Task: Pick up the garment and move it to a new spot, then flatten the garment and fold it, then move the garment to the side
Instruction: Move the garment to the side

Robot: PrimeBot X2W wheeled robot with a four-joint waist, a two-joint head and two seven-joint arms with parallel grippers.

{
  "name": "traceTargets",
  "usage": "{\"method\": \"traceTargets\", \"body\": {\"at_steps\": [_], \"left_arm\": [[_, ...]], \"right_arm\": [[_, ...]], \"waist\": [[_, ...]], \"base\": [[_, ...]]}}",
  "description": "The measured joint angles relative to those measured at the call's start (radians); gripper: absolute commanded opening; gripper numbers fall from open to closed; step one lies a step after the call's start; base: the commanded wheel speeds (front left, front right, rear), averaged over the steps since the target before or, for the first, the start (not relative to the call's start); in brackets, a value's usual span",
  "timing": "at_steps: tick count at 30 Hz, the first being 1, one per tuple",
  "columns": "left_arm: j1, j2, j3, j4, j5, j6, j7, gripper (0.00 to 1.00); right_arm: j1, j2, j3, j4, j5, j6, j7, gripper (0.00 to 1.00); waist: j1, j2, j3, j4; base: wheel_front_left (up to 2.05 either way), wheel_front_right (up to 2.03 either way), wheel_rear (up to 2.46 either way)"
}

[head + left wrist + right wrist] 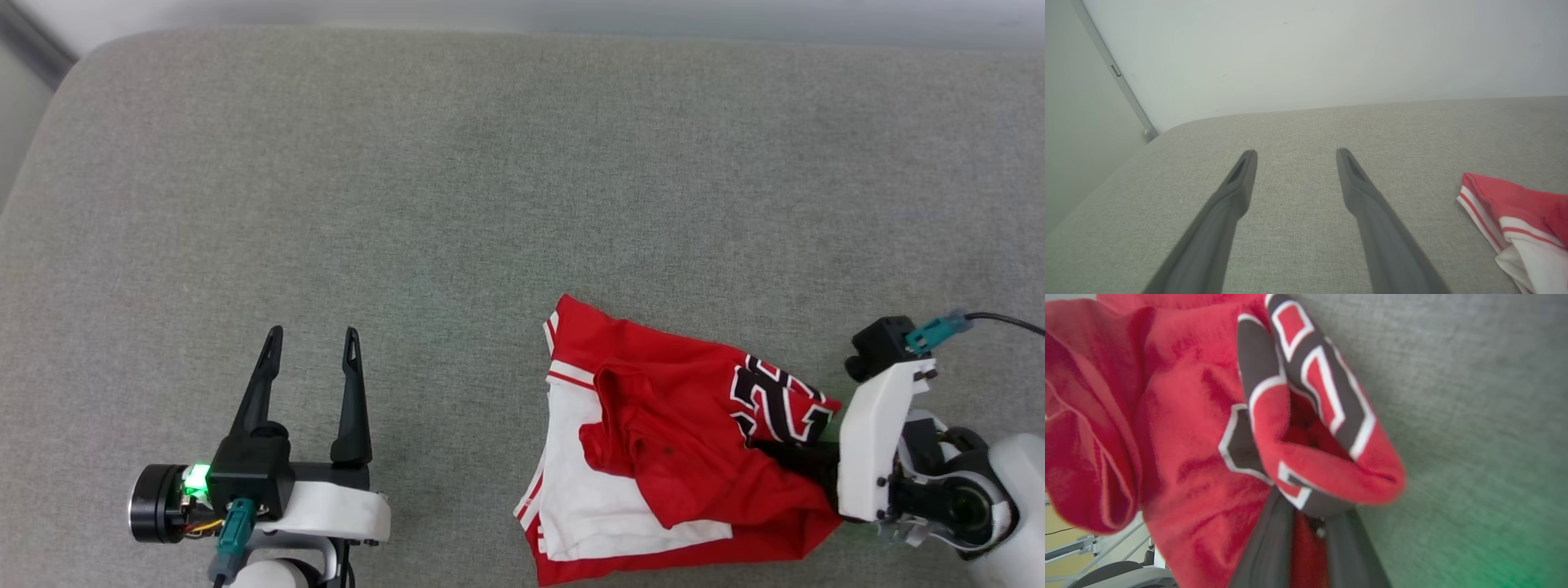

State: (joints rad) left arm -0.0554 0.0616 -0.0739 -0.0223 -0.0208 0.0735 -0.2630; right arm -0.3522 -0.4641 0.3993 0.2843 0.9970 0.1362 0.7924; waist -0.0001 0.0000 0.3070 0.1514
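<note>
Crumpled red garment point(669, 425), white sleeves, black lettering, pinched by right hand point(767, 451); left hand point(314, 333) spread wide

right end effector point(796, 461) tips hidden, garment point(678, 425) edge cropped

The garment point(686, 457), a red jersey shirt with white sleeves and red-and-white striped trim, lies crumpled and folded over itself on the grey cushion point(408, 204) toward 4 o'clock in the head view, black white-outlined lettering bunched at its 2 o'clock edge, a white sleeve spread toward 7 o'clock.
</note>
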Motion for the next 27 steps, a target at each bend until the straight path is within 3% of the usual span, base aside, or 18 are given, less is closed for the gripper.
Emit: {"method": "traceTargets", "body": {"at_steps": [9, 20, 27], "left_arm": [[0.031, -0.001, 0.005, 0.015, 0.002, 0.001, 0.000, 1.00], [0.078, -0.003, 0.055, -0.013, -0.007, 0.014, 0.000, 1.00], [0.061, -0.003, 0.080, -0.038, -0.005, 0.013, 0.000, 1.00]], "right_arm": [[-0.051, -0.043, 0.120, -0.076, 0.023, -0.005, -0.092, 0.00], [-0.193, -0.259, 0.226, -0.314, -0.007, -0.005, -0.098, 0.00], [-0.235, -0.364, 0.192, -0.300, -0.058, -0.005, -0.138, 0.00]], "waist": [[0.0002, 0.0000, -0.072, -0.018], [0.0002, 0.0000, -0.125, -0.154], [0.0001, 0.0000, -0.079, -0.258]], "base": [[0.00, 0.00, 0.00], [0.00, 0.00, 0.00], [0.00, 0.00, 0.00]]}}
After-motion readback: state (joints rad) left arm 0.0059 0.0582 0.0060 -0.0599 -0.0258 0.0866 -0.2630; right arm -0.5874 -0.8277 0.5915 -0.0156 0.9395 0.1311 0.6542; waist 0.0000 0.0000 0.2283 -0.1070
